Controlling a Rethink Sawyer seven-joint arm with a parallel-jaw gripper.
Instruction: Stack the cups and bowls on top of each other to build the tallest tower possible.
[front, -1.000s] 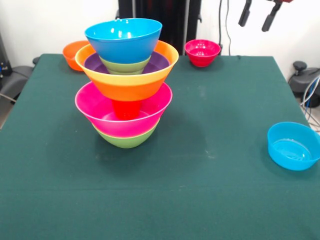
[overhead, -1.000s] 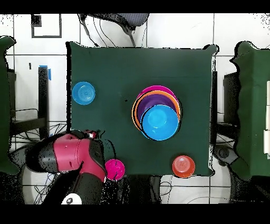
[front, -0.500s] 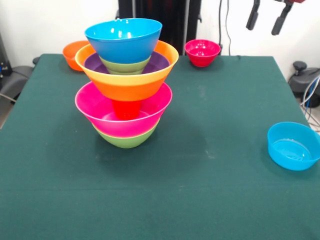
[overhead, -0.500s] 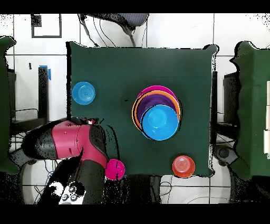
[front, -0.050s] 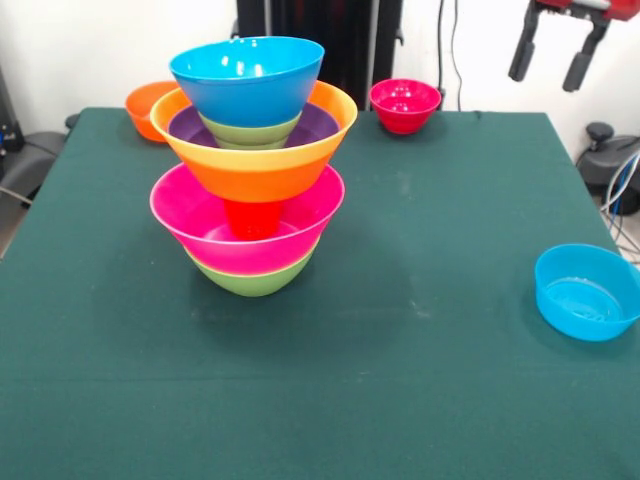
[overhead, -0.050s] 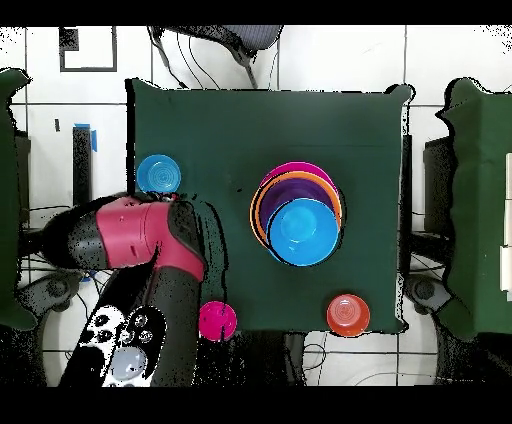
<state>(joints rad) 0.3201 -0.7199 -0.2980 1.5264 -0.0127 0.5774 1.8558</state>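
In the front view, a tall tower (front, -0.050s: 252, 165) of glossy round plastic bowls is seen left of centre on the dark green tabletop (front, -0.050s: 400, 380). A green bowl (front, -0.050s: 252, 278) is placed lowest, with a large pink bowl (front, -0.050s: 200, 225) nested in it. A small glossy red plastic cup (front, -0.050s: 251, 218) stands inside the pink bowl, and a wide orange bowl (front, -0.050s: 250, 170) is carried on it. Inside the orange bowl a purple bowl (front, -0.050s: 190, 127), a second green bowl (front, -0.050s: 248, 131) and, topmost, a bright blue bowl (front, -0.050s: 248, 80) are stacked. A small orange bowl (front, -0.050s: 143, 108) is partly hidden behind the tower at the upper left. A small red-pink bowl (front, -0.050s: 404, 105) is found at the upper middle, and a shallow blue bowl (front, -0.050s: 586, 292) lies alone at the right edge. The claw (front, -0.050s: 553, 58) is seen in the upper right corner, above the tabletop; its two dark fingers (front, -0.050s: 523, 50) are spread apart and nothing is held between them.

In the overhead view, the tower (overhead, -0.050s: 298, 214) is placed right of centre. The red and black arm (overhead, -0.050s: 145, 260) is seen at the lower left, close to the shallow blue bowl (overhead, -0.050s: 158, 175). The small red-pink bowl (overhead, -0.050s: 217, 321) and the small orange bowl (overhead, -0.050s: 347, 315) lie at the lower edge of the tabletop (overhead, -0.050s: 220, 120).
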